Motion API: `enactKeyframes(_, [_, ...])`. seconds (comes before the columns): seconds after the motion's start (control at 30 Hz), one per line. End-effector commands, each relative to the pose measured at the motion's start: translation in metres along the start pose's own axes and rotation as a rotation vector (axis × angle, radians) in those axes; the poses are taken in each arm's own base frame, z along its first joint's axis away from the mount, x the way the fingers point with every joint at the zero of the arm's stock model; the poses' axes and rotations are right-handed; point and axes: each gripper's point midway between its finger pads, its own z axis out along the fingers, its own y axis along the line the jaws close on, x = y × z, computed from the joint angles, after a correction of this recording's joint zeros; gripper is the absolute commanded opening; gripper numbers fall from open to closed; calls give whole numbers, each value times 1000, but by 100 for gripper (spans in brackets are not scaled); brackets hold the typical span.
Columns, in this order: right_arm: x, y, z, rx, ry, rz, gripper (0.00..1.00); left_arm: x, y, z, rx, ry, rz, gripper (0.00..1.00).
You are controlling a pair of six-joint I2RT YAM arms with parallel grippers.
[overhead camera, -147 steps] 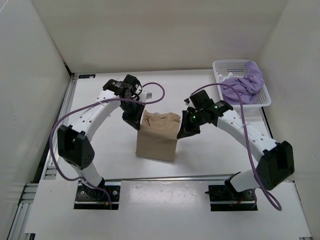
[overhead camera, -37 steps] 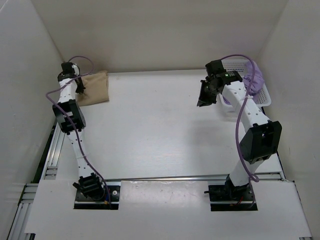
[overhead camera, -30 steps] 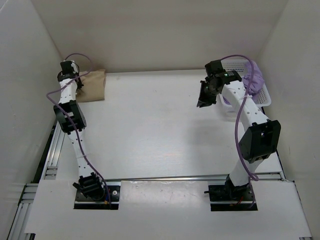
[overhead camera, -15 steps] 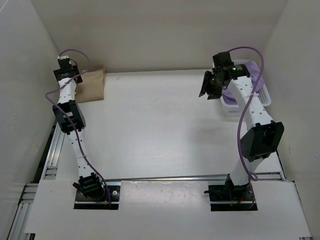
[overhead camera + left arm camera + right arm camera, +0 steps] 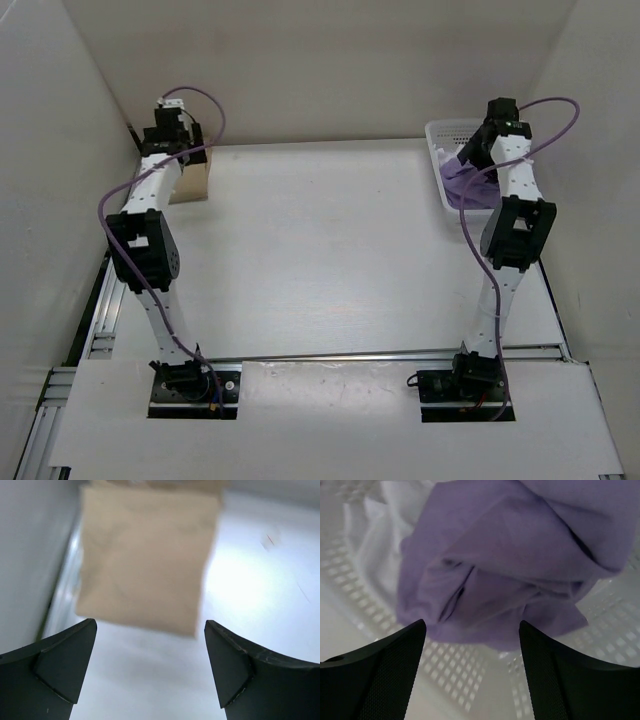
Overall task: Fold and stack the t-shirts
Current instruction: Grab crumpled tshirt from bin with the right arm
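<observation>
The tan t-shirt [image 5: 147, 555] lies folded flat in the table's far left corner [image 5: 194, 183], partly hidden by my left arm in the top view. My left gripper [image 5: 150, 642] [image 5: 178, 143] hovers open well above its near edge, holding nothing. The lavender t-shirt [image 5: 510, 565] [image 5: 461, 183] lies crumpled in the white perforated basket [image 5: 470, 675], with a white t-shirt [image 5: 372, 545] bunched beside it on the left. My right gripper [image 5: 472, 630] [image 5: 476, 154] hangs open over the lavender cloth, apart from it.
The basket [image 5: 441, 131] stands at the far right against the wall. White walls close in the table on the left, back and right. A metal rail [image 5: 110, 290] runs along the left edge.
Both grippers have opened. The left one has let go of the tan t-shirt and drawn back above it. The right arm has swung right and now hangs over the basket.
</observation>
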Motion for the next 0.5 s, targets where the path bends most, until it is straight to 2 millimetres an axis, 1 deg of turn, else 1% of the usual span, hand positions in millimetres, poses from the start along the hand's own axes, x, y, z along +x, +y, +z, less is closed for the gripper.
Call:
enactKeyframes(0.0, [-24, -5, 18, 17, -80, 92, 81, -11, -16, -56, 53, -41, 19, 100])
enactKeyframes(0.03, [-22, -11, 28, 27, -75, 99, 81, 5, -24, -63, 68, -8, 39, 100])
enactKeyframes(0.07, [-22, -10, 31, 23, -80, 112, 81, -4, -20, -82, 79, -40, 30, 100])
enactKeyframes(0.1, [-18, -10, 44, 27, -74, 111, 81, 1, -24, -90, 90, -29, 41, 100])
enactKeyframes(0.13, [-14, -11, 49, 34, -64, 99, 78, 16, -33, -96, 107, 0, 62, 100])
enactKeyframes(0.17, [-16, -10, 51, 30, -70, 89, 70, 21, -34, -102, 100, 11, 73, 100])
enactKeyframes(0.2, [-16, -7, 54, 20, -64, 88, 46, 24, -32, -110, 87, 14, 82, 100])
enactKeyframes(0.23, [-16, -8, 54, 20, -63, 79, 31, 29, -27, -114, 42, 24, 94, 100])
enactKeyframes(0.27, [-18, -5, 49, 5, -67, 81, 16, 43, -26, -115, 29, 54, 113, 100])
enactKeyframes(0.3, [-25, -3, 42, -7, -88, 85, 0, 43, -22, -121, 17, 47, 111, 100])
enactKeyframes(0.33, [-23, -5, 40, -6, -88, 73, 0, 47, -18, -124, 4, 56, 115, 100])
enactKeyframes(0.37, [-33, -3, 21, -23, -118, 70, 0, 55, -17, -124, 3, 70, 121, 100])
enactKeyframes(0.43, [-46, -4, -1, -33, -165, 50, 0, 56, -14, -132, 4, 69, 120, 100])
enactKeyframes(0.47, [-61, 3, -36, -71, -224, 42, 0, 59, -13, -134, 3, 76, 123, 100])
